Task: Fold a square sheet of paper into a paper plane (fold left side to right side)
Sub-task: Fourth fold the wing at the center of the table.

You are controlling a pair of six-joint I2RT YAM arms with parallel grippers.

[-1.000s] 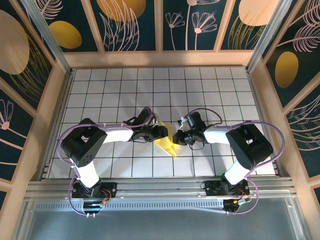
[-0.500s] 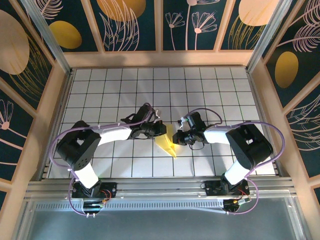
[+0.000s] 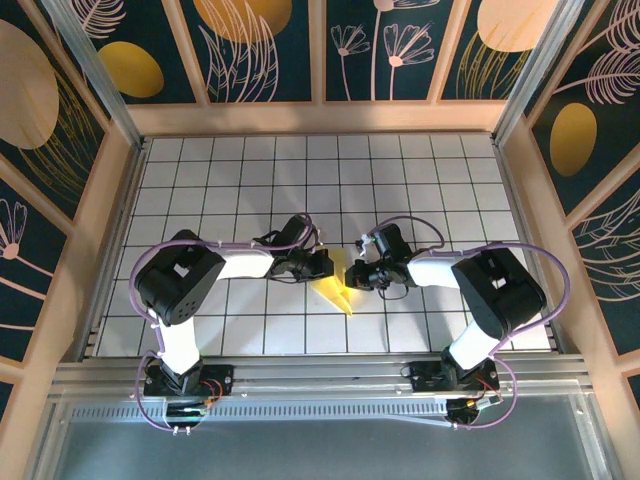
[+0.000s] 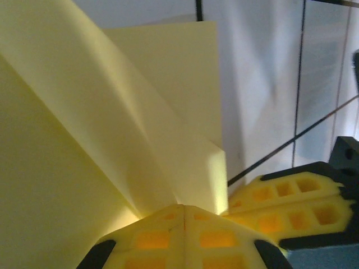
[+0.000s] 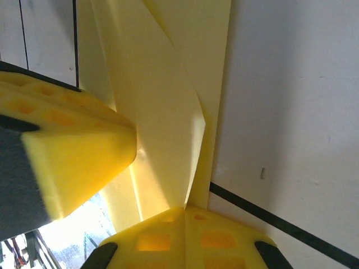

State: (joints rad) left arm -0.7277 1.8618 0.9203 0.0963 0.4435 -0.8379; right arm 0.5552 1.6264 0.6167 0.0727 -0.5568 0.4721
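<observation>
Table [image 3: 200,170]: white tiles with a dark grid. Both arms reach inward over it and meet near its middle.

Left arm [image 3: 180,285] and right arm [image 3: 495,285]: elbows are bent and the forearms point toward each other, so the two tools face tip to tip.

Sheet of paper [image 3: 337,290]: pale yellow and already creased into a narrow, pointed form. It sits between the two tools. From the top camera, its point runs out below and past both sets of tips toward the arm bases. In the left wrist view the sheet [image 4: 84,140] fans up and away from that tool's tips in several overlapping layers, with one raised crease running straight into them. In the right wrist view the sheet [image 5: 162,112] rises from that tool's tips as a long folded strip, and bare tile lies off to its right.

Left gripper [image 3: 322,266]: the jaws are pressed together and the seam shows as a hairline. They pinch the converging paper layers at the tips.

Right gripper [image 3: 357,275]: the jaws are likewise closed tight on the paper's lower fold. It sits just beside the left tool.

Fingers: the left wrist view shows the right tool's yellow fingers [image 4: 291,193] close on the right. The right wrist view shows a left tool finger [image 5: 73,151] touching the paper on the left.
</observation>
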